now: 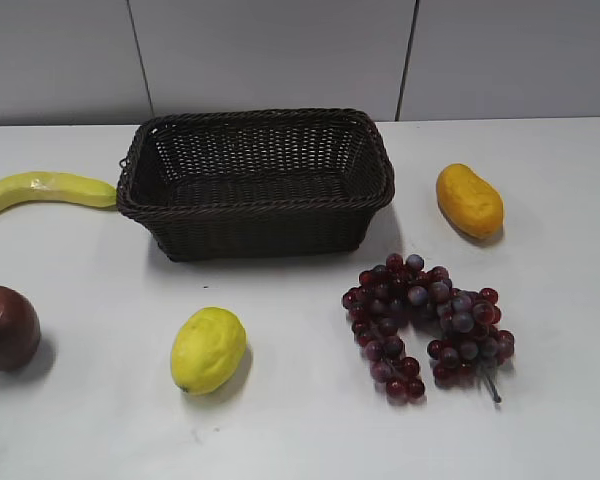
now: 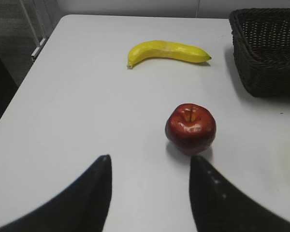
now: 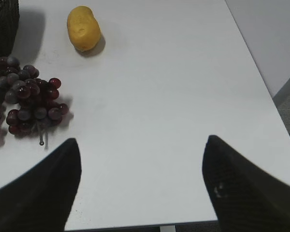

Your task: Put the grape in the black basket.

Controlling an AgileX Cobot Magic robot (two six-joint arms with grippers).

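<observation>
The grape [image 1: 425, 328], a bunch of dark red-purple grapes with a thin stem, lies on the white table in front of and to the right of the black basket [image 1: 255, 190]. It also shows at the left of the right wrist view [image 3: 26, 101]. The basket is woven wicker and looks empty; its corner shows in the left wrist view [image 2: 268, 48] and in the right wrist view [image 3: 2, 24]. My right gripper [image 3: 141, 145] is open and empty, to the right of the grape. My left gripper [image 2: 150, 162] is open and empty, just short of the apple. Neither arm shows in the exterior view.
A dark red apple [image 1: 5, 327] [image 2: 190, 127] sits at the front left. A banana [image 1: 45, 190] [image 2: 166, 52] lies left of the basket. A lemon [image 1: 209, 349] lies in front of it. An orange-yellow fruit [image 1: 469, 200] [image 3: 84, 28] lies to its right. The table's right edge [image 3: 261, 82] is near.
</observation>
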